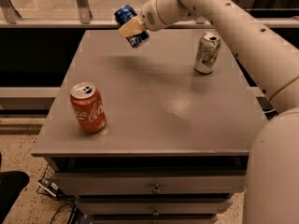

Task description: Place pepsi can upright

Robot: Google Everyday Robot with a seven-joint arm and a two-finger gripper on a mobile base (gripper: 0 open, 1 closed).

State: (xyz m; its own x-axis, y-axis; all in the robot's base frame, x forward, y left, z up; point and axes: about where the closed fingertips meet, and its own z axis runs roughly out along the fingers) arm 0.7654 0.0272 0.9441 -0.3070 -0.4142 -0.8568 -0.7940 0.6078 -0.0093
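Fingers (129,29) of the gripper (133,27) are clamped on the pepsi can (124,15) in the upper middle of the frame; the can is tilted and off the tabletop (163,97); a red Coca-Cola can (88,108) stands upright at lower left; a 7up can (207,53) stands upright at upper right.

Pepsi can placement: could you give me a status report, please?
Gripper shut on pepsi can, tilted, above table. Coca-Cola can, 7up can upright, apart.

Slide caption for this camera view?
Gripper holds dark blue Pepsi can tilted above grey table; red Coca-Cola can, white 7up can stand.
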